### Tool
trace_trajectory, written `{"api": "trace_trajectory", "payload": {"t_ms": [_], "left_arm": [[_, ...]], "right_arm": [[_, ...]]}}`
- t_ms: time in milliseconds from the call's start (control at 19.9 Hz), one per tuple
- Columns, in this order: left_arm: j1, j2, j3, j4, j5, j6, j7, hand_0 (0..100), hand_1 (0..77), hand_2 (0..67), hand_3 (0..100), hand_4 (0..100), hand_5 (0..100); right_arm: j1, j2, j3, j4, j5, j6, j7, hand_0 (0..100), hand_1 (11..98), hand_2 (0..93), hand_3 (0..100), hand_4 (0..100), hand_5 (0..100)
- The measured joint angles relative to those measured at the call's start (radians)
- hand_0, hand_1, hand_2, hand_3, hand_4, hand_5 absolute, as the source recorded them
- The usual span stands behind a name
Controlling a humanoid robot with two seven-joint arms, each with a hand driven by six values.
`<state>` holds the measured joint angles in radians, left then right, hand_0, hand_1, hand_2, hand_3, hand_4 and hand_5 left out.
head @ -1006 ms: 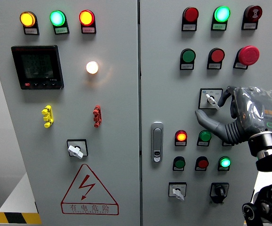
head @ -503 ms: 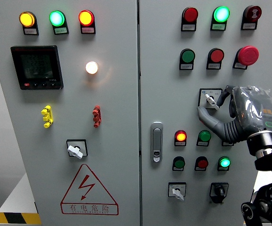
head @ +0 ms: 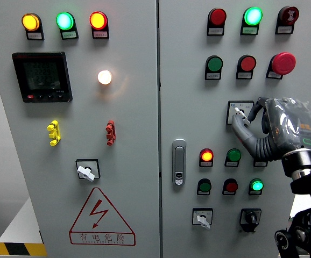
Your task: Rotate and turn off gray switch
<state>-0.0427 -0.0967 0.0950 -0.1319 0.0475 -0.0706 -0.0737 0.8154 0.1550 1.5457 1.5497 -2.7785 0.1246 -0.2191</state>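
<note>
Right robot hand (head: 276, 129) is up against the right cabinet door, thumb and forefinger pinched on the knob of the gray switch (head: 240, 113). The switch sits mid-right on that door, in a square black-framed plate; its lower part and right edge are covered by the fingers, so knob angle is hard to read.

Around it:
- Just below the thumb: red lit lamp (head: 206, 156) and green button (head: 233, 156); a third one in that row is hidden behind the wrist.
- Next row down: dark green button (head: 204, 186), red button (head: 231, 186), lit green lamp (head: 257, 185).
- Above: green button (head: 214, 64), red button (head: 247, 63), red mushroom stop (head: 283, 63).
- Bottom: second gray selector (head: 202, 218) and a black selector (head: 250, 217).
- Door latch (head: 179, 162) to the left of the hand, well apart from it.

Pose: forearm comes up from the lower right corner, wrist bent so the palm faces the panel, back of the hand wrapped in a clear cover. The remaining fingers are curled behind, not resolvable.

Left door untouched: meter (head: 42, 76), three lamps, white selector (head: 86, 171), warning triangle (head: 102, 217). Left arm not in frame.
</note>
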Motion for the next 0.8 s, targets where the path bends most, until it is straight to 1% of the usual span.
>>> {"api": "trace_trajectory", "payload": {"t_ms": [402, 804], "left_arm": [[0.000, 0.000, 0.000, 0.000, 0.000, 0.000, 0.000, 84, 0.0, 13.4, 19, 8, 11], [0.000, 0.000, 0.000, 0.000, 0.000, 0.000, 0.000, 84, 0.0, 13.4, 19, 8, 11]], "right_arm": [[0.004, -0.0002, -0.016, -0.002, -0.001, -0.001, -0.022, 57, 31.5, 68.6, 100, 100, 100], [0.004, -0.0001, -0.018, 0.000, -0.001, 0.000, -0.026, 59, 32.8, 70.5, 100, 100, 100]]}}
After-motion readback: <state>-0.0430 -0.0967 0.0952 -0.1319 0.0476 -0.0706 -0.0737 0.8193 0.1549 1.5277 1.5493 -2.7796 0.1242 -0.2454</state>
